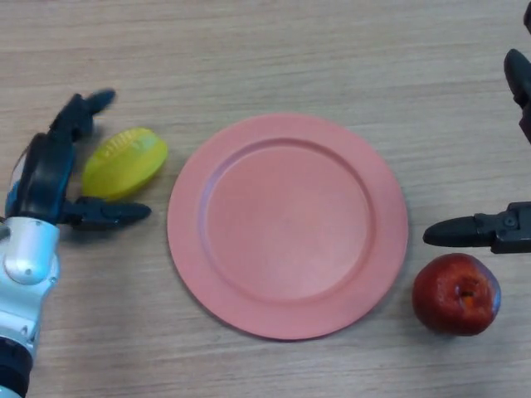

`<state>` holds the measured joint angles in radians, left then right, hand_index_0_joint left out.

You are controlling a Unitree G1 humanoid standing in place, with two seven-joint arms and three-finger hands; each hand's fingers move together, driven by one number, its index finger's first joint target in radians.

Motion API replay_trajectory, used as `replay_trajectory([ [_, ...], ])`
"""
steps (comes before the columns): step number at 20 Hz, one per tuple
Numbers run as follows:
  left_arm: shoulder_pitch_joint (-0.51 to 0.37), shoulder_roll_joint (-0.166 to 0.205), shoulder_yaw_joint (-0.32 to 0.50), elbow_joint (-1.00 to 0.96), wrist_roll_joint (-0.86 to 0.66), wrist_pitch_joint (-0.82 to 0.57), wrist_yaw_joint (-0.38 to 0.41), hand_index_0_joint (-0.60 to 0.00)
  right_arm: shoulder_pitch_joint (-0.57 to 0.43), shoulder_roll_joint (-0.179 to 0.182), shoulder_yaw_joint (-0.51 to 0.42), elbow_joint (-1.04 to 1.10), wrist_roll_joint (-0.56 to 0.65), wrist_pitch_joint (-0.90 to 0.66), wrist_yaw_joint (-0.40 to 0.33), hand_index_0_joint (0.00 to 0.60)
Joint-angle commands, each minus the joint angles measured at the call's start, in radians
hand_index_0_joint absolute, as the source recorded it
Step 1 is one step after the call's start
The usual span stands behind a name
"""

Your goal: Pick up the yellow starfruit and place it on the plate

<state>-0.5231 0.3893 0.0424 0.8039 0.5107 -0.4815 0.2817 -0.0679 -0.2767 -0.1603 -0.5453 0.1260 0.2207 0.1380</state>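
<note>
The yellow starfruit (124,162) lies on the wooden table, just left of the pink plate (199,249). My left hand (50,170) is at the left edge, open, with fingers (87,108) above the fruit and the thumb (108,214) below it, bracketing it and closing. I cannot tell if it touches the fruit. My right hand (489,230) shows at the right edge, open, its fingers straight and pointing left, just above a red apple. The plate is empty.
A red apple (456,293) sits on the table at the lower right, close to the plate's right rim. The wooden table (274,58) stretches across the far side.
</note>
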Motion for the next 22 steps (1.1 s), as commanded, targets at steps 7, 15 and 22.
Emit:
replay_trajectory([
  [7,0.003,0.098,0.047,-0.073,0.133,-0.033,0.098,-0.600,-0.011,-0.031,-0.068,-0.094,0.007,-0.056,0.005,0.000],
  [15,0.122,0.062,0.093,-0.586,-0.021,0.101,-0.072,-0.600,-0.037,-0.037,-0.059,-0.096,-0.002,-0.037,0.018,0.000],
  [22,0.204,-0.068,-0.033,-0.821,0.206,0.081,-0.208,-0.600,-0.037,-0.033,-0.047,-0.104,-0.005,-0.038,0.025,0.000],
])
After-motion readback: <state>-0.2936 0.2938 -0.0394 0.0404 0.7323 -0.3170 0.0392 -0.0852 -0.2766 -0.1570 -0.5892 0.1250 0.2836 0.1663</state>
